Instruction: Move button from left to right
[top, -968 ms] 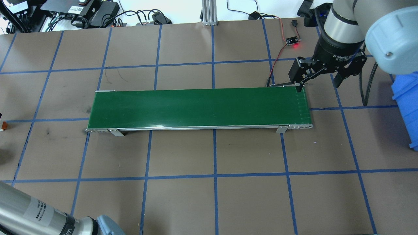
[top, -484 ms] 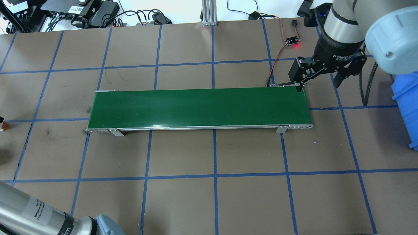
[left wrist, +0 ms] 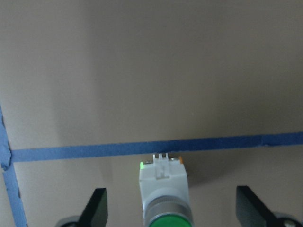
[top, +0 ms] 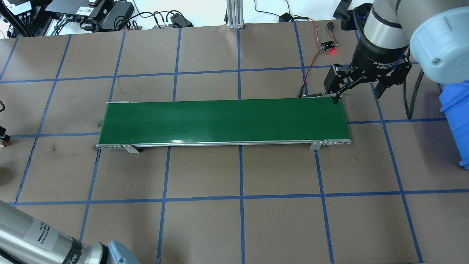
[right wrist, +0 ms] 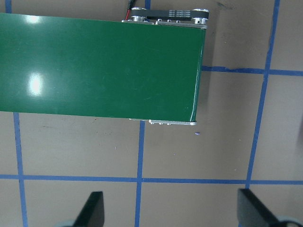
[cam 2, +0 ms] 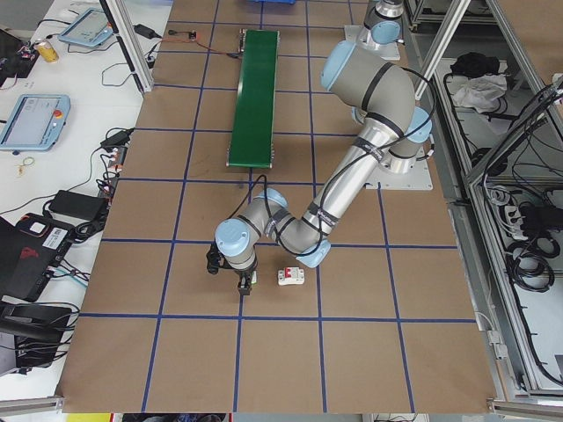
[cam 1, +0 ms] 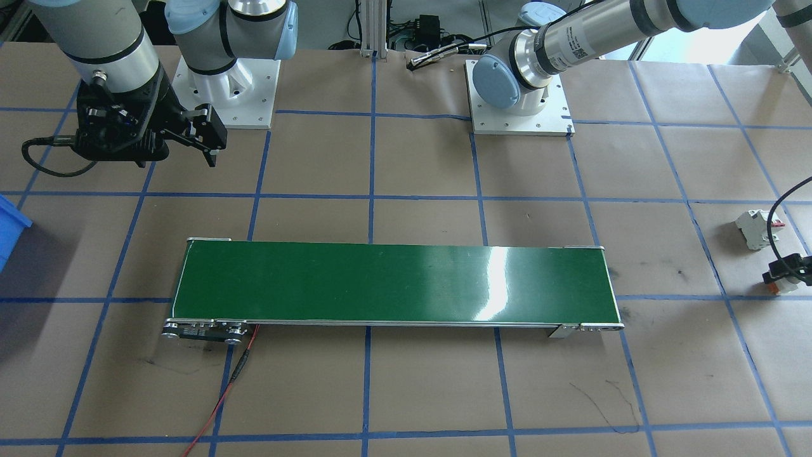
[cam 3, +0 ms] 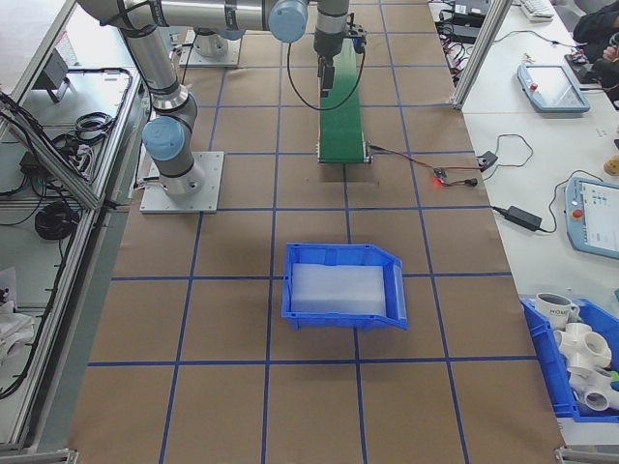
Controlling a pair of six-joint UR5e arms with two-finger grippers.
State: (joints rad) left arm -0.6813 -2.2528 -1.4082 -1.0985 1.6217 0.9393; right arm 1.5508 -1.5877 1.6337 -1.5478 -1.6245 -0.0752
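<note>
The button point(left wrist: 163, 182), with a white body and a green cap, lies on the brown paper between the two fingers of my left gripper point(left wrist: 173, 213). Those fingers stand wide apart, each clear of the button, so the gripper is open. In the front-facing view the button point(cam 1: 777, 285) shows its orange-red base at the far right edge. My right gripper point(top: 357, 91) hangs open and empty over the far right corner of the green conveyor belt point(top: 223, 121). The right wrist view shows the belt's end point(right wrist: 99, 66) below it.
A white circuit breaker point(cam 1: 752, 230) with red levers lies close beside the button. A blue bin point(cam 3: 343, 285) stands on the robot's right beyond the belt's end. A small lit board point(top: 328, 46) with red wires sits at the back.
At the overhead view's left edge, the left gripper's dark parts have crept over the orange-red base there. The left arm's tube shifted slightly. The right arm has not moved.
</note>
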